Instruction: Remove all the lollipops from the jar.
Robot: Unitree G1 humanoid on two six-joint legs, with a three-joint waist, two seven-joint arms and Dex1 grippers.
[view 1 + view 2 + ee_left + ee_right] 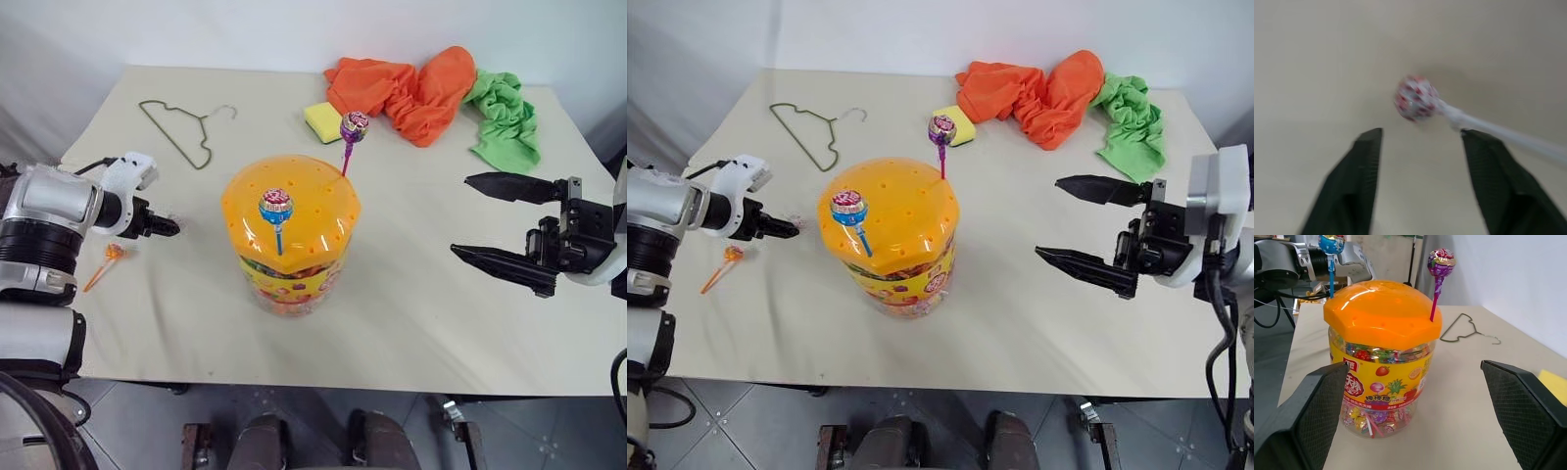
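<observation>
the jar (290, 257) stands near the middle of the table (411, 313), and two lollipops are planted upright in holes of its orange lid (294, 201): the blue-stick lollipop (276, 208) toward the near edge and the purple-stick lollipop (354, 125) at the far edge, on the right arm's side. both sticks run nearly vertical, so any pull has to go straight up along the stick. the right gripper (505, 230) hangs level off to the jar's right, well apart from it, with its jaws spread wide, empty, and facing the jar; in its wrist view the jar sits left of centre, partly behind the left finger, with the purple stick on the nearer flank. that makes the right arm the closer one for the purple-stick lollipop, which lies to the gripper's left and higher than its fingertips; it seems it would need to rise and then close across the stick. the left gripper (167, 227) is off to the jar's left, low over the table and angled down, its jaws parted with nothing between them. a white-stick lollipop (1416, 98) lies on the table just past its fingertips, the stick passing beside one finger. an orange-stick lollipop (112, 255) lies flat nearby. so two sweets are out and two remain in the lid.
</observation>
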